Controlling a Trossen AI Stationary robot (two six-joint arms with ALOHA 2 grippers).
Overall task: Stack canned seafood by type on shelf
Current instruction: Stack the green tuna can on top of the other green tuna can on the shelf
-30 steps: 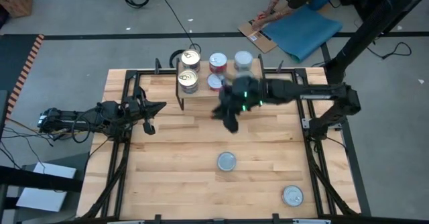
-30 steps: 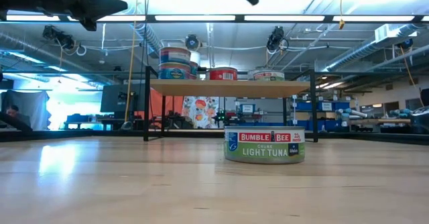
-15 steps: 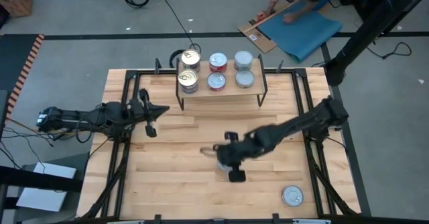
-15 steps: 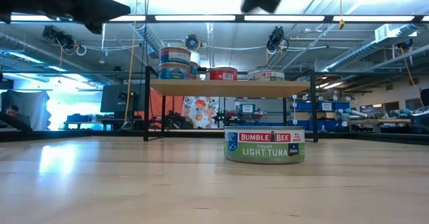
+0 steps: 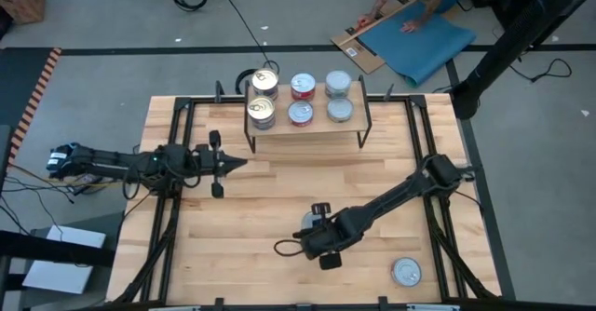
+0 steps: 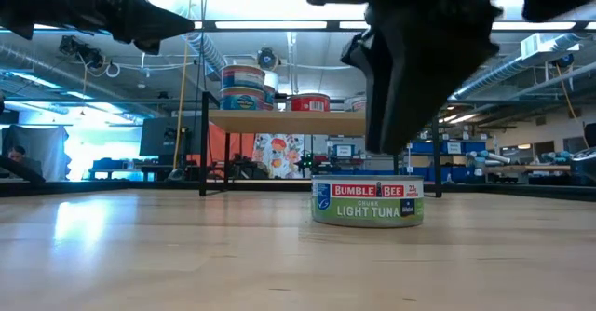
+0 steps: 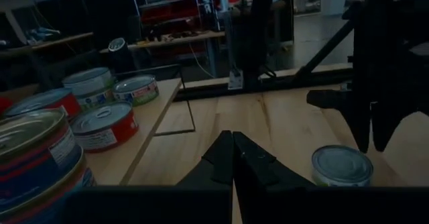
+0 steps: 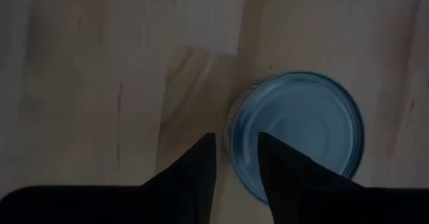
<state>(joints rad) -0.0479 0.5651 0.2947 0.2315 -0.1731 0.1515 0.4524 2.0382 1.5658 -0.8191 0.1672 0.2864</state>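
Observation:
A Bumble Bee tuna tin with a plain silver top rests on the tabletop near its middle. My right gripper hangs just above it, pointing steeply down and open, with one fingertip over the lid and the other outside the rim; in the high view my right gripper covers most of the tin. The shelf at the far side carries gold-topped tins, red tins and silver tins. My left gripper is shut and level, well above the table's left part.
A second silver-topped tin lies near the table's front right corner. Bare wood lies between the shelf and the middle tin. Black frame rails run along the table's left and right sides. A person works at a blue mat on the floor beyond.
My right gripper has swung from beside the shelf toward the near edge and down, tipping to point steeply downward, and now hangs over the middle tin. My left gripper has crept a little toward the table's right. No tin has moved.

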